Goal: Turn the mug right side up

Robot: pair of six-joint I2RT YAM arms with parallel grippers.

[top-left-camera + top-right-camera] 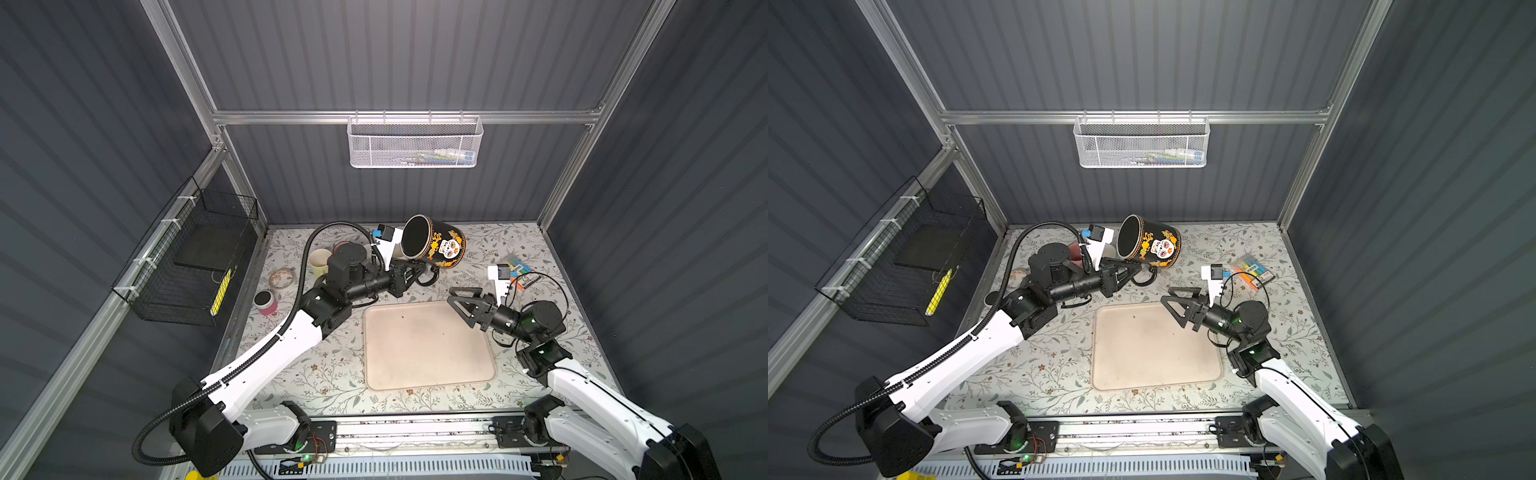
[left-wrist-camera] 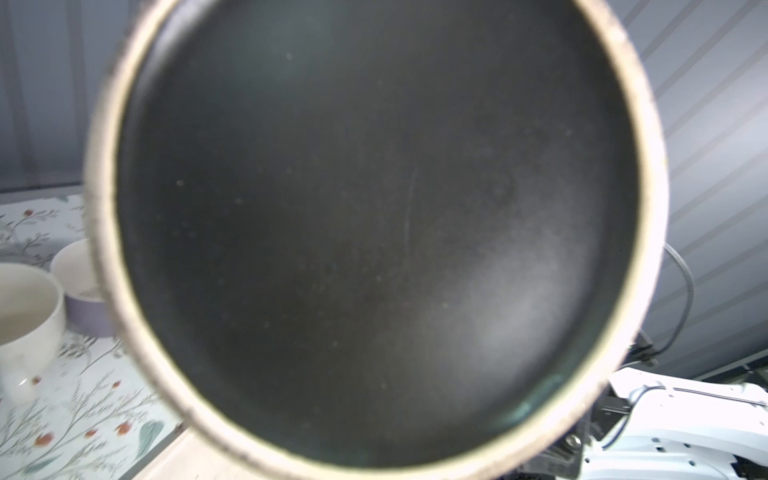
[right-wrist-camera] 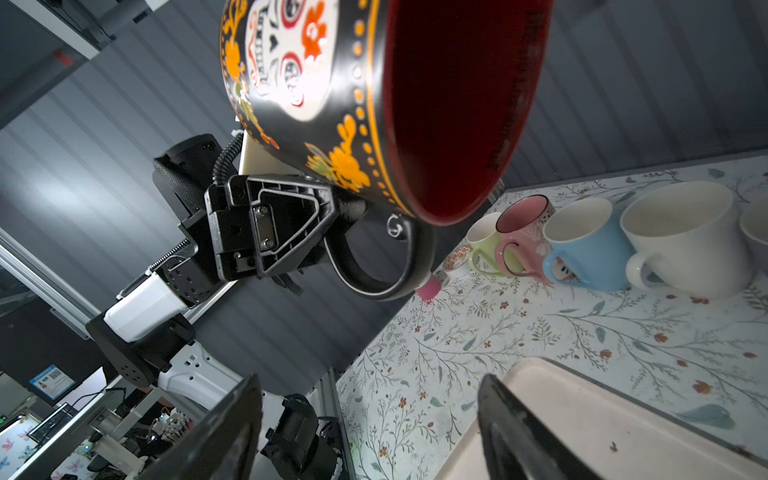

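- Holding: mug (image 1: 436, 245), raised off the table and tilted on its side just above the left gripper (image 1: 420, 271), which is clamped on the handle (image 3: 374, 266).
- Right gripper (image 1: 456, 300): jaws apart, empty, clear of the mug.
- Risk: heavy body could pivot in the handle grip (likeliest mid-rotation) and drop among the cups (image 3: 582, 245) near the left gripper.

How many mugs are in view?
6: skull mug held by the left gripper; green mug, pink mug, blue mug, white mug in a row; sixth mug cut off at the frame edge. More may be hidden.
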